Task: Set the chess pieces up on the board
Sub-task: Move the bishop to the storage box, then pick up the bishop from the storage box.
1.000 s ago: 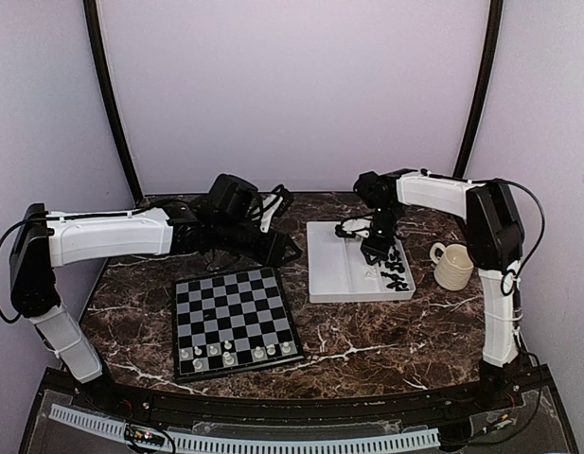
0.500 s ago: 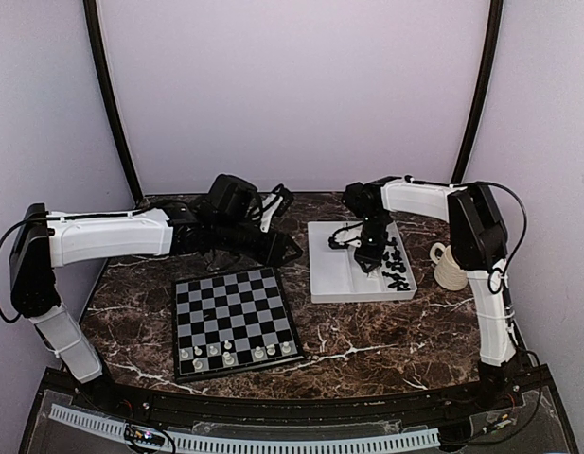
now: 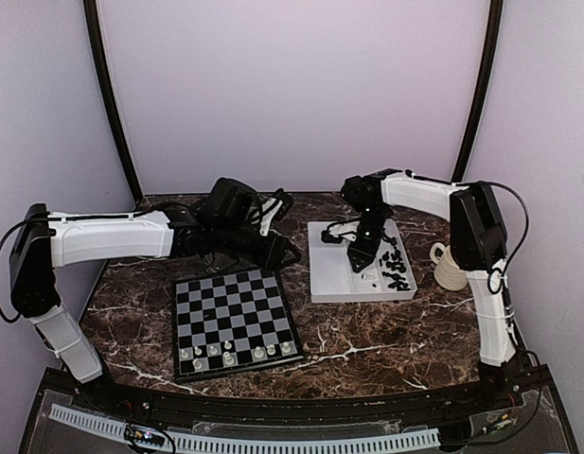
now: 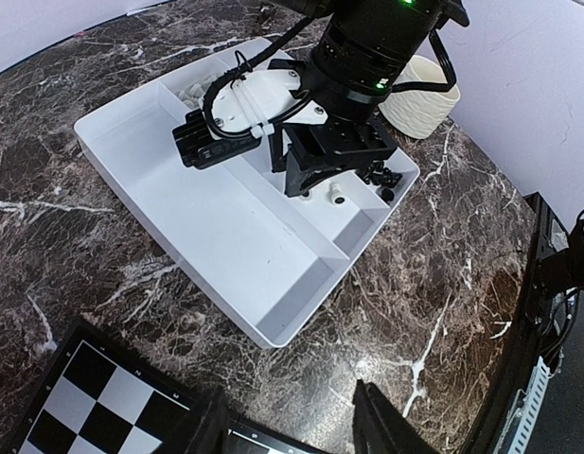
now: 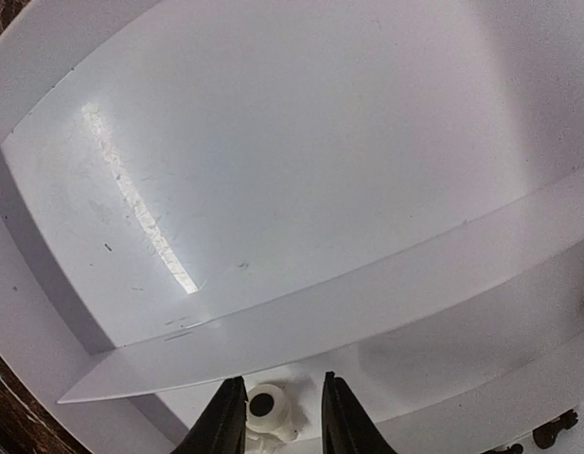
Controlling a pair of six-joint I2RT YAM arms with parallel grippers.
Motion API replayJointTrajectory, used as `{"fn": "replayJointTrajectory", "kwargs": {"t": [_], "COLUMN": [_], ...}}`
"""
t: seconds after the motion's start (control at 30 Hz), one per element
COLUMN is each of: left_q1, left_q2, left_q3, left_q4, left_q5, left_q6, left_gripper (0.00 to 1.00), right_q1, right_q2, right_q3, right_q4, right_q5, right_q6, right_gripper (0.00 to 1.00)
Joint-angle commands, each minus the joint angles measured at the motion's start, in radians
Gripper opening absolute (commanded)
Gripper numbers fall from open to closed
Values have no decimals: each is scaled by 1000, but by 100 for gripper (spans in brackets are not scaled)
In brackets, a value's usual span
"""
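The board [image 3: 233, 307] lies at front left with several white chess pieces [image 3: 235, 354] along its near row. My right gripper [image 3: 360, 257] is low inside the white three-compartment tray [image 3: 329, 284]. In the right wrist view its jaws [image 5: 282, 421] stand open on either side of a white piece [image 5: 269, 409] lying on the tray floor, touching the left finger. Black pieces [image 3: 398, 268] lie in the tray's right compartment. My left gripper [image 3: 290, 252] hovers open and empty between board and tray, over marble [image 4: 292, 430].
A cream ribbed mug [image 3: 452, 266] stands right of the tray, also in the left wrist view [image 4: 419, 90]. The board's far corner [image 4: 93, 407] sits just below my left fingers. More white pieces [image 4: 192, 90] lie at the tray's far end.
My right gripper has moved left and down inside the tray, to around a white piece. My left arm has barely shifted.
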Motion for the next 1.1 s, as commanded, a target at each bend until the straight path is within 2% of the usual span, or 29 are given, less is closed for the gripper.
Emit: {"fn": "replayJointTrajectory", "kwargs": {"t": [0.0, 0.47, 1.07], "left_q1": [5, 6, 7], "left_q2": [-33, -30, -10], "left_q3": [-11, -18, 1], "left_q4": [20, 7, 0], "left_q5": [16, 12, 7], "left_q6": [4, 1, 10], "left_gripper": [47, 47, 47], "right_q1": [0, 29, 88], "right_q2": [-84, -210, -125], "right_q3": [-27, -247, -307], "right_q4": [3, 21, 99], "right_q5": [23, 95, 298], "right_q6": [-8, -117, -177], "right_gripper": [30, 40, 41]}}
